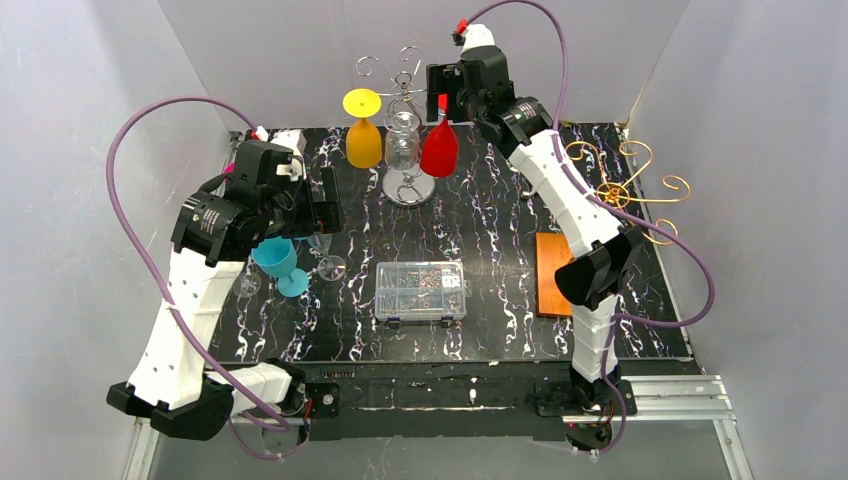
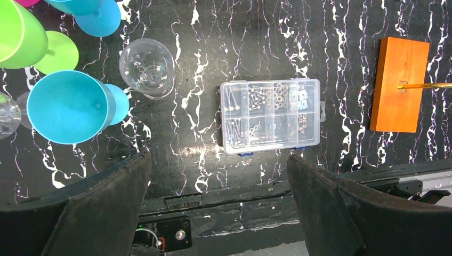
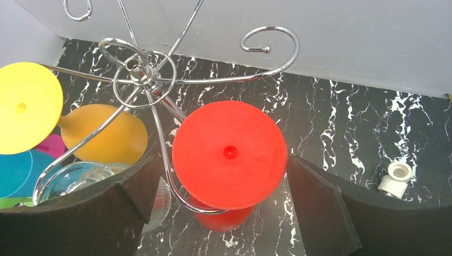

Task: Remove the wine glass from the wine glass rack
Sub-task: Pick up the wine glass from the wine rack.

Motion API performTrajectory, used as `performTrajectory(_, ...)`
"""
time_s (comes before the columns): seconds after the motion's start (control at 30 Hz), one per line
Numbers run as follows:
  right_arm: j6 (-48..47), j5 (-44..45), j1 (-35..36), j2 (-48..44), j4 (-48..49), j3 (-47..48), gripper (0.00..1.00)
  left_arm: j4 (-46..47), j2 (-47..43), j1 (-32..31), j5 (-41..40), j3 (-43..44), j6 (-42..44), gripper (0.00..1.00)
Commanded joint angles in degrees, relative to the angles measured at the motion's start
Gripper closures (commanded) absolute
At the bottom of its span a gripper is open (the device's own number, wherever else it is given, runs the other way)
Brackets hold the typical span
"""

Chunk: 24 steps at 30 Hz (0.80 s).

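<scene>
Hovering above a teal goblet (image 1: 272, 255), the left gripper (image 2: 218, 160) gapes wide and holds nothing. Farther right, the red wine glass (image 3: 229, 152) hangs upside down on the chrome rack (image 3: 139, 72), its foot between the right gripper's (image 3: 221, 162) widely spread fingers.

**Layout on my table**

I see the wine glass rack (image 1: 408, 185) at the back centre of the table (image 1: 500, 330), with a left glass (image 1: 363, 140), middle glass (image 1: 402, 140) and right glass (image 1: 439, 150) hanging from it. The parts box (image 1: 421, 290) lies in front of the rack. The block (image 1: 553, 275) lies right of the box, with a second rack (image 1: 625, 190) near it by the right edge. Standing glasses (image 1: 274, 256) cluster at the left.
</scene>
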Motion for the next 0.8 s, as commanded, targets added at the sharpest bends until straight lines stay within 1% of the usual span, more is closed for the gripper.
performTrajectory(0.0, -0.7, 0.9, 0.4, 0.7, 0.9, 2.4, 0.05, -1.5, -0.5, -0.3, -1.2, 1.5, 0.7, 0.02)
performTrajectory(0.17, -0.5, 1.3, 0.5, 0.6, 1.2, 2.6, 0.09, -1.7, -0.7, -0.3, -1.4, 1.6, 0.8, 0.02)
performTrajectory(0.4, -0.5, 2.4, 0.7, -0.8, 2.0, 2.6, 0.21, -1.7, -0.8, -0.2, -1.5, 1.4, 0.8, 0.02)
performTrajectory(0.47, -0.5, 2.7, 0.7, -1.3, 2.0, 2.5, 0.23, -1.7, -0.8, -0.2, -1.5, 1.5, 0.8, 0.02)
performTrajectory(0.77, -1.0, 4.6, 0.7, -4.5, 3.0, 0.7, 0.26, -1.6, -0.7, -0.3, -1.6, 1.4, 0.8, 0.02)
